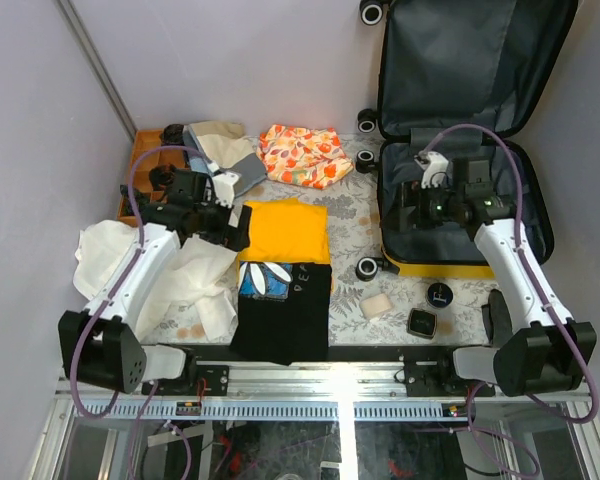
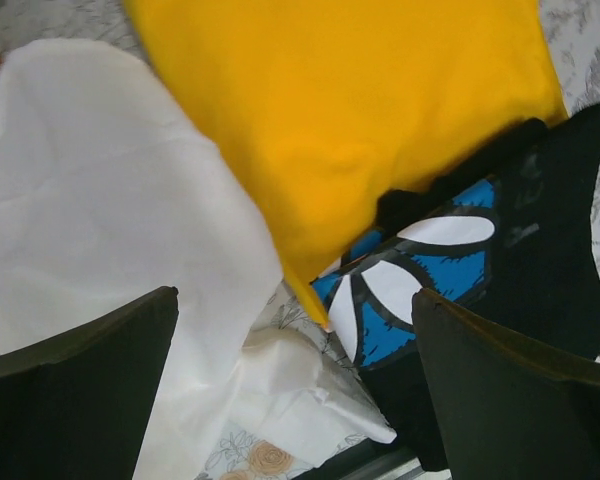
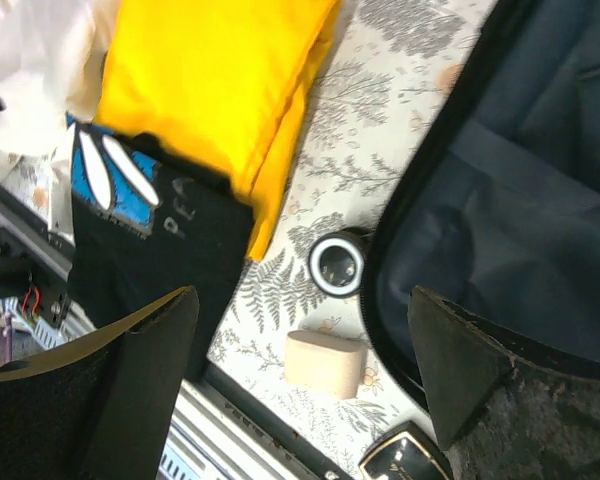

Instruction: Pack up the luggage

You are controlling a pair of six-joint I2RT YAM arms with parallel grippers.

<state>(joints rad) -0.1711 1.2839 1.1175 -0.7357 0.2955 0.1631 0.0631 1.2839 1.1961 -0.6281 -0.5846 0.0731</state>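
Luggage [image 1: 480, 100] is placed at the far right corner of the table [image 1: 355, 215], opened flat. The lower shell is laid on the table and the lid is propped up toward the far edge, so the long axis is run from near edge to far edge.

Right gripper [image 1: 408, 212] is held just over the shell's left part, jaws spread wide, nothing gripped. In the right wrist view the dark lining [image 3: 520, 200] is seen to one side of the fingers, and a wheel [image 3: 337, 264] just outside the rim. Left gripper [image 1: 235, 225] is also spread wide and empty. It is held over the yellow cloth [image 1: 285, 232] near the table's middle, with the luggage well apart to its right.

The right arm is judged the nearer one to the luggage, and the left arm nearer to the clothes. Any packing move is judged to run from table middle toward the right side.

Luggage look: dark fabric lining, black trim and wheels. A yellow hard shell is shown only along the near rim. No item is seen inside, though part of the shell is hidden by the right arm.
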